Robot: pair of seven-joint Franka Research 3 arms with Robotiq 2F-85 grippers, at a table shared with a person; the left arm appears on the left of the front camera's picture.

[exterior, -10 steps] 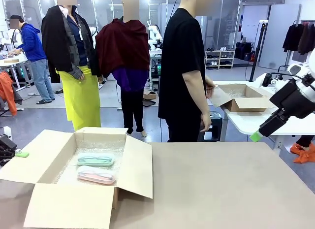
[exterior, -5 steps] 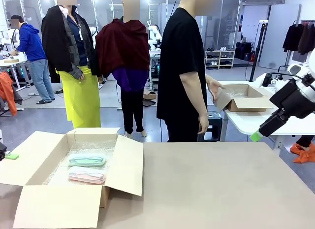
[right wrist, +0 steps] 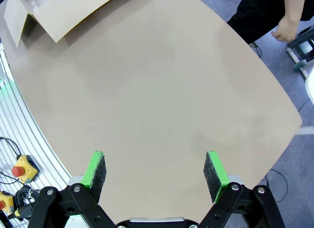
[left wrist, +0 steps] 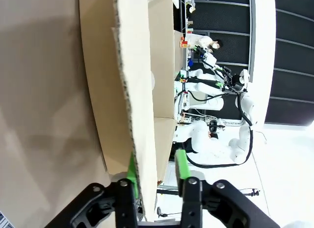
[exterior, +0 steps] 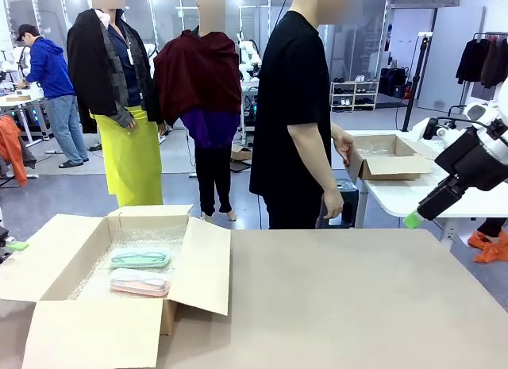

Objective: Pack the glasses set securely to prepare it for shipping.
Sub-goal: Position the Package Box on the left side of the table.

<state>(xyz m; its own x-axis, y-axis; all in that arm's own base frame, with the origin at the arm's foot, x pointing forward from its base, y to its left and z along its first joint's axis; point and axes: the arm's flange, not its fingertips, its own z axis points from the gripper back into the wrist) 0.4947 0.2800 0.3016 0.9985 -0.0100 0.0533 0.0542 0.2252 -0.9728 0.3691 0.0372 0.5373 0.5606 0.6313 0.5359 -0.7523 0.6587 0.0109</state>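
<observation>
Front view shows the mint green case (exterior: pixel 140 259) and the pink case (exterior: pixel 140 282) lying side by side on bubble wrap inside the open cardboard box (exterior: pixel 198 258), at the table's left part. Their long axes run left to right, the green one farther from the robot. The left gripper (left wrist: pixel 155 165) is at the box's left flap (left wrist: pixel 135 90); in the left wrist view its green pads stand on both sides of the flap edge, slightly apart, so I judge it is not pinching firmly. The right gripper (right wrist: pixel 155 170) hangs high over the bare table (right wrist: pixel 162 86), its pads spread wide and empty, well apart from the box. For closing the flaps, the left arm is clearly the nearer one.
</observation>
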